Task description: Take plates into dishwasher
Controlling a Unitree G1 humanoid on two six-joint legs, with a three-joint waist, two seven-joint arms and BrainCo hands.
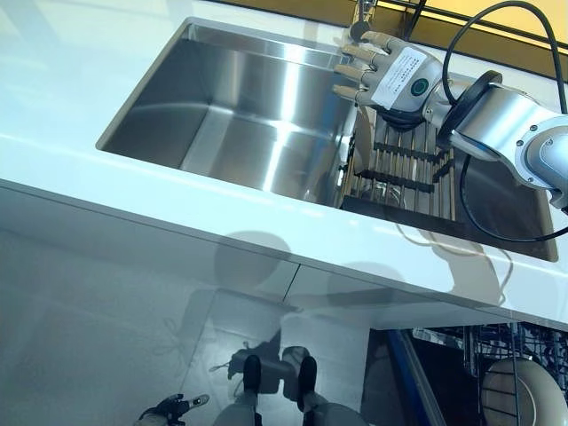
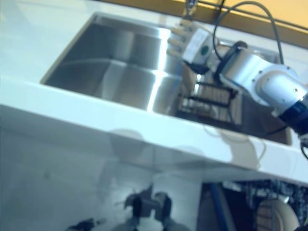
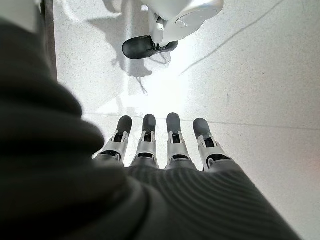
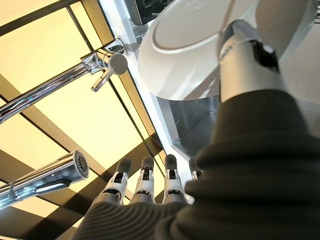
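A white table (image 1: 106,169) carries a steel sink (image 1: 248,115), its left basin bare. At the sink's right end a dark dish rack (image 1: 404,173) stands with a white plate (image 4: 190,45) upright in it, a chrome faucet (image 4: 60,85) behind. Low right, a dishwasher rack (image 1: 519,373) holds another plate (image 1: 524,399). The left hand (image 3: 165,145) hangs over the pale floor (image 3: 270,75), fingers straight. The right hand (image 1: 390,75) hovers above the dish rack, fingers straight and holding nothing, thumb lying beside the plate.
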